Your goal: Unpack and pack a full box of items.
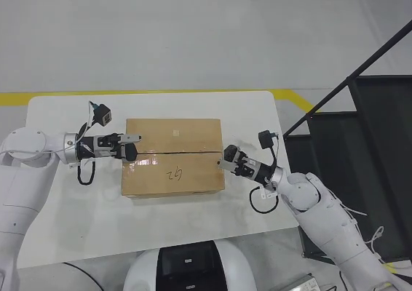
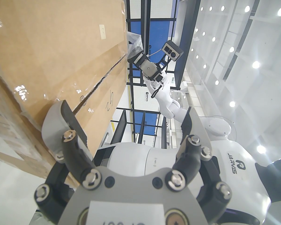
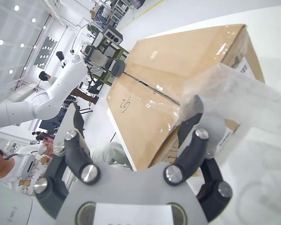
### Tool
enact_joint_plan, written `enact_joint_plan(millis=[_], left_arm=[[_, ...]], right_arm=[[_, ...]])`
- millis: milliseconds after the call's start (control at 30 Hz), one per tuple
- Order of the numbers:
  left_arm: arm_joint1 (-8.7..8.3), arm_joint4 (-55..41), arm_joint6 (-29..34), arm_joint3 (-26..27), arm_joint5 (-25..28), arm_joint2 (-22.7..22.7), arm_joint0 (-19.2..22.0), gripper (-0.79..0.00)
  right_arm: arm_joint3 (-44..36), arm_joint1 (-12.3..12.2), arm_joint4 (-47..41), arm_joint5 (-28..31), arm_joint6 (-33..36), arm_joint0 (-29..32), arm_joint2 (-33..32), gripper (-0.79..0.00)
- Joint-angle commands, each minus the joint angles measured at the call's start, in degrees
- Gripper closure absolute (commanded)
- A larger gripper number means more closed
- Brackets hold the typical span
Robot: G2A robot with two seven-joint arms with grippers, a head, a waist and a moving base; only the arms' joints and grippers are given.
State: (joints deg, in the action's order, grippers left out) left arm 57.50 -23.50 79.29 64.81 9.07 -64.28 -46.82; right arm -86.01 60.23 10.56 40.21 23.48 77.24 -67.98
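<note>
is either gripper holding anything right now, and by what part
Nothing is gripped. The left gripper and right gripper both have open jaws at opposite ends of the cardboard box; loose clear tape lies against the right one, unclamped.

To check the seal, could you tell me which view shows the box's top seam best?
The top view: the whole seam runs across the box. The left wrist view shows it obliquely; in the right wrist view clear plastic covers its near end.

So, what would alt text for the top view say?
A closed cardboard box sits on a white table, with the left gripper and the right gripper, both open, at opposite ends of its taped centre seam.
</note>
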Motion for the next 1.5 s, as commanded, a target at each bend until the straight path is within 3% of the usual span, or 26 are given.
enact_joint_plan(millis=[0,633,1467], left_arm=[[0.0,0.0,0.0,0.0,0.0,0.0,0.0,-0.785],[0.0,0.0,0.0,0.0,0.0,0.0,0.0,-0.785],[0.0,0.0,0.0,0.0,0.0,0.0,0.0,-0.785]], right_arm=[[-0.7,0.1,1.0,-0.3,0.1,-0.1,0.4,-0.785],[-3.4,1.0,7.7,-8.0,5.0,-5.0,4.5,-0.785],[-6.1,0.5,8.8,-11.7,-0.4,-4.0,-2.7,-0.785]])
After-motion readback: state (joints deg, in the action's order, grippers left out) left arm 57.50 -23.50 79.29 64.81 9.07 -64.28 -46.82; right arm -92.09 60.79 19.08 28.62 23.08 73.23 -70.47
